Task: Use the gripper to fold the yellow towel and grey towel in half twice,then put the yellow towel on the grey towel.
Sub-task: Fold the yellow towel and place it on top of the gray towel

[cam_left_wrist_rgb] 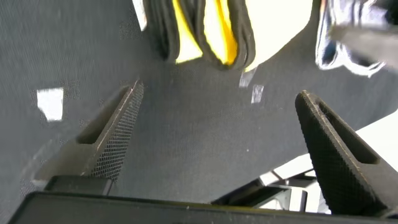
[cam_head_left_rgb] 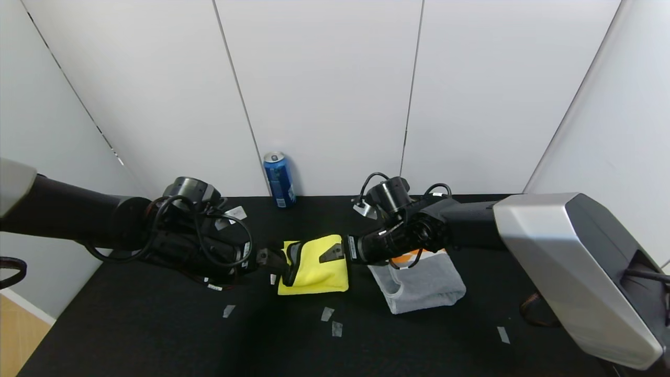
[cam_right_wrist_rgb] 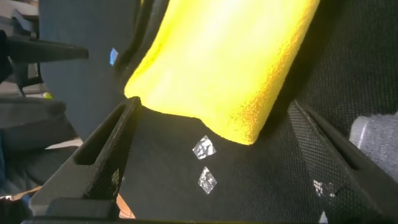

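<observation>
Nearest to me is the silver shell of my right arm [cam_head_left_rgb: 570,272], which reaches in from the right toward the middle of the black surface [cam_head_left_rgb: 157,335]. My right gripper [cam_head_left_rgb: 335,253] has its fingers spread apart and holds nothing; it sits at the right edge of the yellow towel [cam_head_left_rgb: 314,271]. My left gripper [cam_head_left_rgb: 275,260] comes from the left, also spread apart and empty, at the left edge of the same towel, where the black-trimmed layers show. So the yellow towel lies between my two grippers, folded into a small bundle, with its longer side running left to right. The grey towel [cam_head_left_rgb: 424,285] lies just to the right, under my right forearm, also folded, so my right arm is the nearer one to it. I judge the stacking needs a carry to the right.
</observation>
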Controlling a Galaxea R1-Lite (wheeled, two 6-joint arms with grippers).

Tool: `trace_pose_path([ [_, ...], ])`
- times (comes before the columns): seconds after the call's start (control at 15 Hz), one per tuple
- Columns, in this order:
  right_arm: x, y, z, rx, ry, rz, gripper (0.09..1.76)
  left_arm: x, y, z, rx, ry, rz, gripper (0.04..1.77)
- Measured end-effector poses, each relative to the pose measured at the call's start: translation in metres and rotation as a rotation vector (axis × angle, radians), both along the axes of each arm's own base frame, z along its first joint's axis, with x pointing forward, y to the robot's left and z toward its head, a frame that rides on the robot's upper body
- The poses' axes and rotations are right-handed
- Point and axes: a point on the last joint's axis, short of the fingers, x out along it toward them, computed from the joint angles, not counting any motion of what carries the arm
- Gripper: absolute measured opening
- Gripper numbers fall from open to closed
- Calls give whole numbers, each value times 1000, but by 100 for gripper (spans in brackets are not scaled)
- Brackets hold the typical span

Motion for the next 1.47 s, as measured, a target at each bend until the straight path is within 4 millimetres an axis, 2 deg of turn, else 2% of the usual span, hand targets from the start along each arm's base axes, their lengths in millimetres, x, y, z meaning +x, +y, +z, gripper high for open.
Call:
trace_pose_path([
  [0.6, 1, 7, -19, -8, 10, 10, 171, 12, -5, -19, 3, 27, -9, 172],
  [1.47, 7, 9, -27, 20, 15, -14, 171, 28, -21, -44, 4, 38, -41, 172],
])
